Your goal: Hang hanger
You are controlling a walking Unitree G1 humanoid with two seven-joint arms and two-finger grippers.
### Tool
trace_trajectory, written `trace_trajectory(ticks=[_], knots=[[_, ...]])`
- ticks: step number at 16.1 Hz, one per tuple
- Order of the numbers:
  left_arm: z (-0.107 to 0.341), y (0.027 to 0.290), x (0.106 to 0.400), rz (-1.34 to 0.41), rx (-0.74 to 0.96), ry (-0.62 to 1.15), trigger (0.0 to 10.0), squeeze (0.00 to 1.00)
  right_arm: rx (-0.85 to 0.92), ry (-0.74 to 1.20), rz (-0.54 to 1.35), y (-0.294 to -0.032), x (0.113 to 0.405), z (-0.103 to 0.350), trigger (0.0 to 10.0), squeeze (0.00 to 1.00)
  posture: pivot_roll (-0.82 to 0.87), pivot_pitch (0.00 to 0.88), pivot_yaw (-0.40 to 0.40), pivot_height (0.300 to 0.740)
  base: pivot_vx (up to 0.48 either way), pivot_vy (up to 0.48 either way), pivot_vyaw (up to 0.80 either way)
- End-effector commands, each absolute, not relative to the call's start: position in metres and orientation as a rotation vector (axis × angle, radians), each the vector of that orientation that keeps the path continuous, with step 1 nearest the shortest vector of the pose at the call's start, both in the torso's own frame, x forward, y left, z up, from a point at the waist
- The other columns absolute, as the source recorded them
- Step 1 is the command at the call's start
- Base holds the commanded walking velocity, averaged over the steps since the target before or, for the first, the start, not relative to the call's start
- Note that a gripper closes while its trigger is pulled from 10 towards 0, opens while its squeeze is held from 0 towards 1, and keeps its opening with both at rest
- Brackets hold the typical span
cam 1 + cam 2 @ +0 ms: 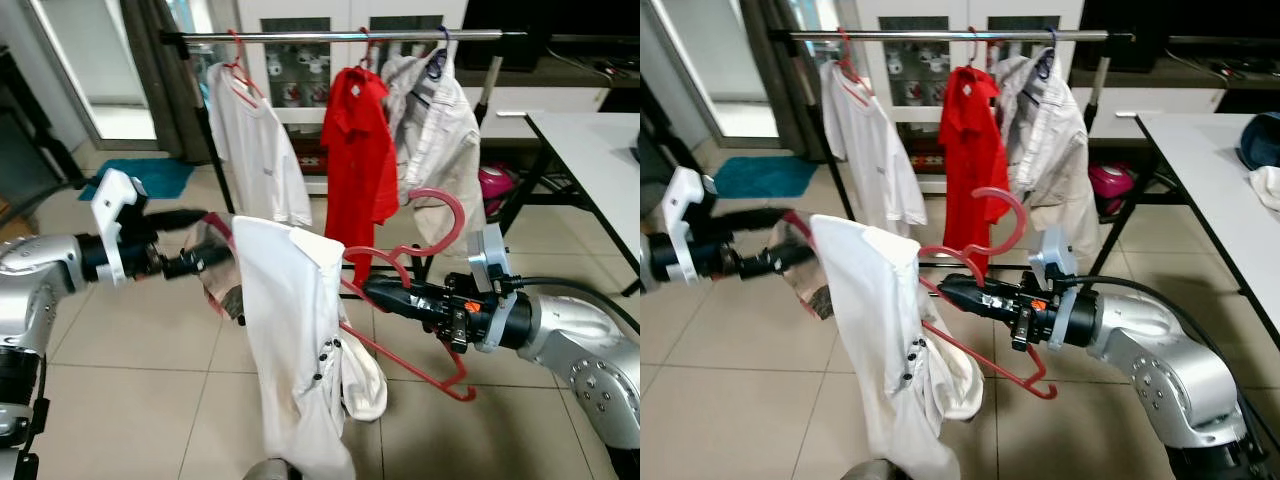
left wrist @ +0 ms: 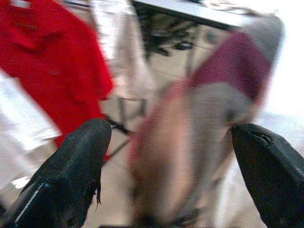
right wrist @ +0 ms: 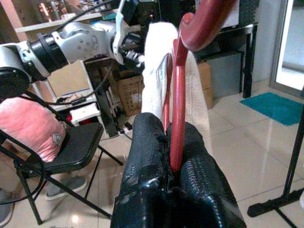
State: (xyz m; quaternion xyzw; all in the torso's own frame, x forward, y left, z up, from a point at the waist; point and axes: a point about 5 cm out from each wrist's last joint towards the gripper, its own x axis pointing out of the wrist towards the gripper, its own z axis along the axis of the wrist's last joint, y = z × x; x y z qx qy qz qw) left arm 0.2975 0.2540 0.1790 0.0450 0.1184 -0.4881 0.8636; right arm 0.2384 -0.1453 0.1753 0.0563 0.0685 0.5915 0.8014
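A metal clothes rail (image 1: 340,36) spans the far side of the room, carrying a white T-shirt (image 1: 250,140), a red polo shirt (image 1: 358,150) and a pale shirt (image 1: 440,140), with free rail between the T-shirt and the polo. Below and nearer than the rail, a red hanger (image 1: 400,300) draped with a white shirt (image 1: 295,340) is held between the two arms, its long axis lying roughly level and crosswise to the rail's height, its hook (image 1: 445,215) curling upward toward the rail. The right pincer (image 1: 385,293) is clamped together on the hanger just under the hook, so this arm is the nearer one and must likely lift and reach forward. The left pincer (image 1: 195,240), fingers spread apart, brackets the shirt's far shoulder. A white table (image 1: 590,150) stands right of the rail; beige floor tiles (image 1: 140,400) lie beneath, and a teal mat (image 1: 140,178) lies left of the rail.
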Motion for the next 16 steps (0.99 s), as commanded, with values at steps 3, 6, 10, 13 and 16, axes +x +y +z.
trace_trajectory(ticks=[3, 6, 10, 13, 16], knots=[[0.18, 0.257, 0.297, -1.061, 0.098, 0.258, 0.0, 0.0, 0.108, 0.12, 1.318, -0.141, 0.238, 0.185, 10.0, 0.0, -0.02, 0.0, 0.096, 0.74, 0.0, 0.0, 0.0], [0.184, 0.262, 0.295, -1.087, 0.062, 0.257, 0.0, 0.0, 0.104, 0.134, 1.334, -0.142, 0.239, 0.184, 10.0, 0.0, -0.02, 0.0, 0.095, 0.74, 0.0, 0.0, 0.0], [0.184, 0.27, 0.289, -1.084, 0.048, 0.273, 0.0, 0.0, 0.103, 0.145, 1.33, -0.144, 0.24, 0.182, 10.0, 0.0, -0.01, 0.0, 0.088, 0.74, 0.0, 0.0, 0.0], [0.181, 0.273, 0.286, -1.099, 0.05, 0.303, 0.0, 0.0, 0.108, 0.146, 1.333, -0.145, 0.241, 0.182, 10.0, 0.0, -0.01, 0.0, 0.086, 0.74, 0.0, 0.0, 0.0], [0.177, 0.275, 0.284, -1.097, 0.053, 0.321, 0.0, 0.0, 0.11, 0.143, 1.331, -0.145, 0.242, 0.182, 10.0, 0.0, -0.01, 0.0, 0.086, 0.74, 0.0, 0.0, 0.0]])
